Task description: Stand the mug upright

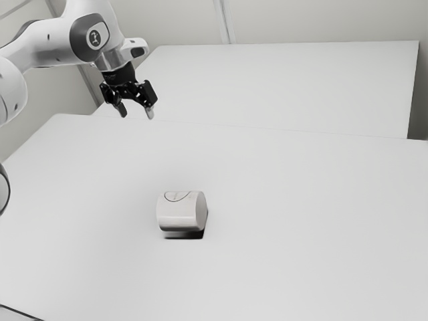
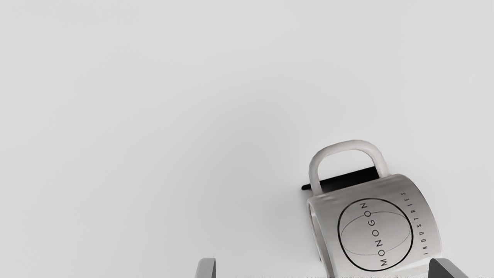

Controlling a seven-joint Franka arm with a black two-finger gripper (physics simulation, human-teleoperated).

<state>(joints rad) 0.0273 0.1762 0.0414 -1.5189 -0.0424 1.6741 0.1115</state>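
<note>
White tabletop (image 1: pixel 301 234), then arm (image 1: pixel 53 43), out at 11 o'clock from the mug in the exterior view. Jaws (image 1: pixel 136 114): wide, nothing held, well above the tabletop.

Mug (image 1: pixel 180 217) lies on its side on the tabletop, 5 o'clock from the jaws in the exterior view – not upright. Looks ceramic: rigid, moderately heavy, glaze probably slippery, could chip if dropped. Round body may roll if nudged. Best hold is likely across the body, both sides pressed evenly, near mid-length, then a quarter turn to bring the closed end down. Handle (image 2: pixel 349 145) is a stiff loop, good as a second choice, but the body would probably swing if held there.

Only container is the mug itself. Mouth (image 2: pixel 318 235) points sideways, roughly 9 o'clock in the exterior view; a sliver of inner wall shows – contents, if any, can't tell.
</note>
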